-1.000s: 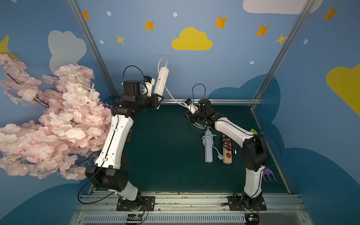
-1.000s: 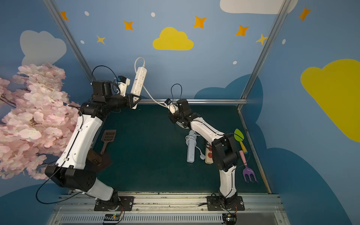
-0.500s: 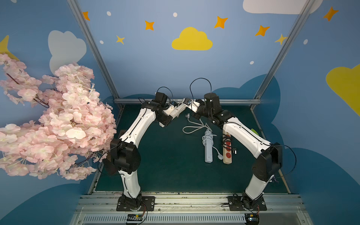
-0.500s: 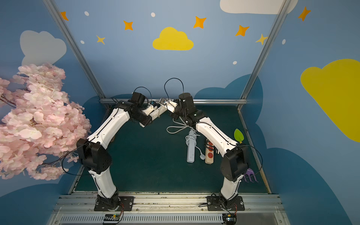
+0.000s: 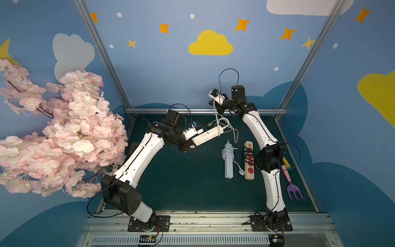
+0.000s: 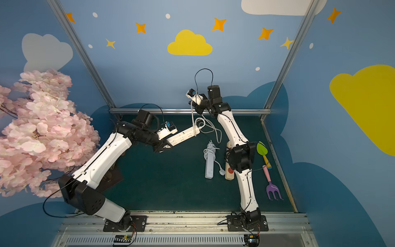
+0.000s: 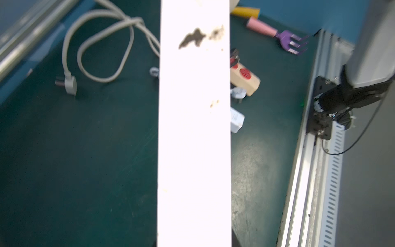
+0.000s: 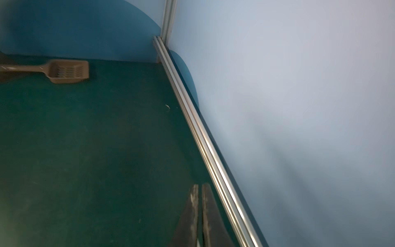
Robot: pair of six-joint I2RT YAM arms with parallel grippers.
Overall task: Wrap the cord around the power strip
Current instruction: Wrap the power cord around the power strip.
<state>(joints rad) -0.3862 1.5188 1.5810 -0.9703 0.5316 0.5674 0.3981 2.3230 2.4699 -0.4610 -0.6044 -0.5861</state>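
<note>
**Finding:** In a top view, the left gripper [image 5: 190, 146] at centre frame is clamped on one end of the white power strip [image 5: 208, 135]. The strip juts toward upper right and appears lifted off the mat [image 5: 181, 181]. The right gripper [image 5: 215, 105], at upper centre by the back rail [image 5: 192, 111], is pinching the cord [image 5: 216, 116]; its fingers [image 8: 193, 213] nearly meet.

**Risks:**
- The thin cord could slip from that pinch under tension.
- The slack loops could tangle instead of seating round the strip.
- The plug [image 7: 69, 84] could drag and snag.
- The strip could pivot in its end-only grip.
</note>
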